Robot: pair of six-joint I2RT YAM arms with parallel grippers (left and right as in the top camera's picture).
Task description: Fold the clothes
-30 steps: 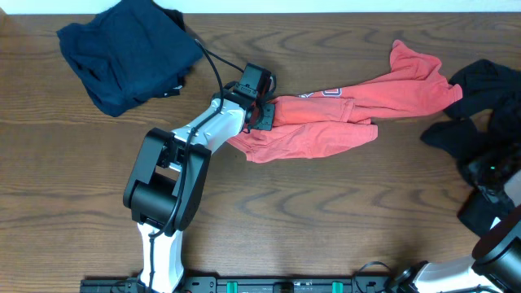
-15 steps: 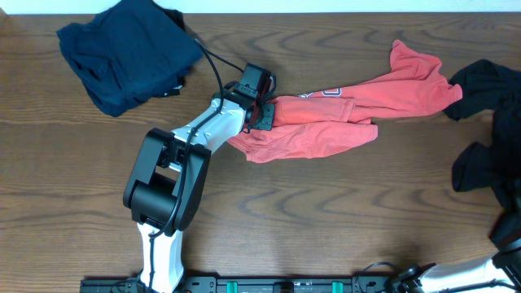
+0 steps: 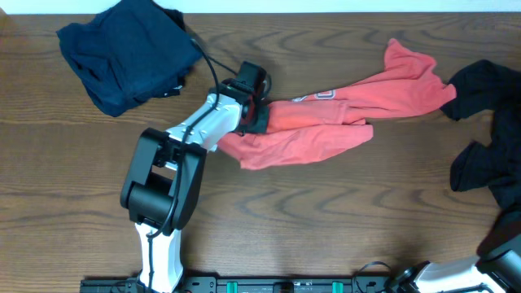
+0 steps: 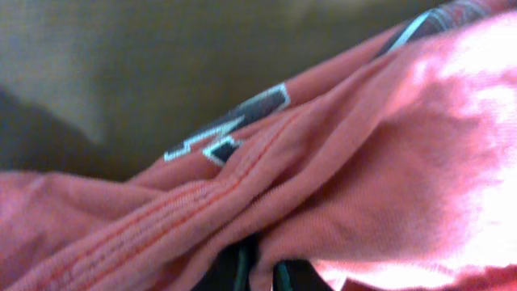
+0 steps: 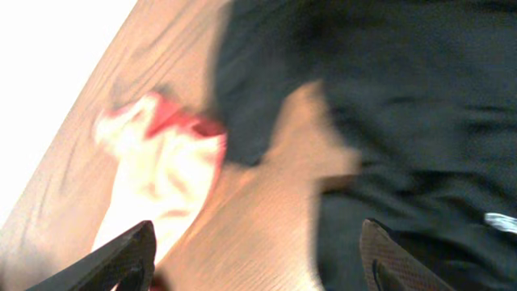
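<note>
The red-orange T-shirt [image 3: 326,122] lies bunched in a long strip across the table's middle. Its white-and-dark lettering [image 4: 234,129] shows close up in the left wrist view. My left gripper [image 3: 259,114] is shut on the shirt's left end, and a fold of red fabric is pinched between the jaws [image 4: 258,271]. The black T-shirt [image 3: 488,122] lies crumpled at the right edge. The navy-blue T-shirt [image 3: 122,53] lies at the far left. My right gripper [image 5: 257,226] is open and empty above bare wood, between the black shirt [image 5: 404,105] and the red shirt's end [image 5: 161,170].
The wooden table [image 3: 326,220] has its far edge along the top of the overhead view. The left arm [image 3: 163,187] reaches from the front towards the middle. Part of the right arm [image 3: 505,256] shows at the front right corner.
My left gripper has drawn the red-orange shirt a little to the left. My right arm has pulled back from the black shirt towards the front right corner, and the black shirt's shape has shifted.
</note>
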